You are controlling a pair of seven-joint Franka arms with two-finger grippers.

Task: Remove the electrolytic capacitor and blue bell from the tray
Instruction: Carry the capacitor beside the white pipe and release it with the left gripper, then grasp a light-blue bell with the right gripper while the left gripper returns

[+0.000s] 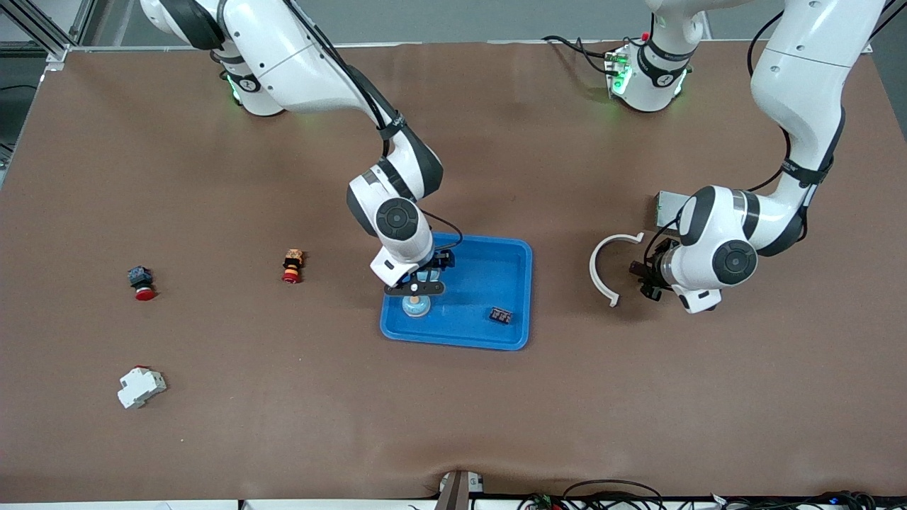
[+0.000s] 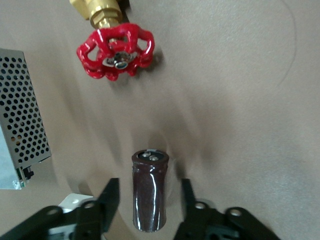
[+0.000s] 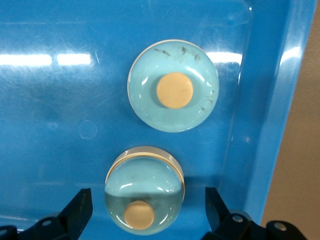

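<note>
Two white robot arms work at a brown table (image 1: 212,439), with a blue tray (image 1: 517,297) near its middle as the landmark.

The right gripper (image 3: 145,212) hangs inside the tray, at the tray's end toward the right arm, its fingers spread wide with nothing between them touching. Just below it in the tray sit two pale blue call bells with tan buttons: one bell (image 3: 145,190) lies between the open fingers, and a second bell (image 3: 173,86) rests close beside it. A small black part (image 1: 502,315) lies in the tray's corner nearest the front camera.

The left gripper (image 2: 150,205) is low over the table, well away from the tray toward the left arm's end. Its fingers stand apart on either side of a dark brown capacitor (image 2: 149,192), with gaps showing on both sides. A red-handled brass valve (image 2: 115,52) and a perforated metal box (image 2: 22,135) lie near the capacitor. A white curved piece (image 1: 602,273) lies between the tray and the left gripper.
</note>
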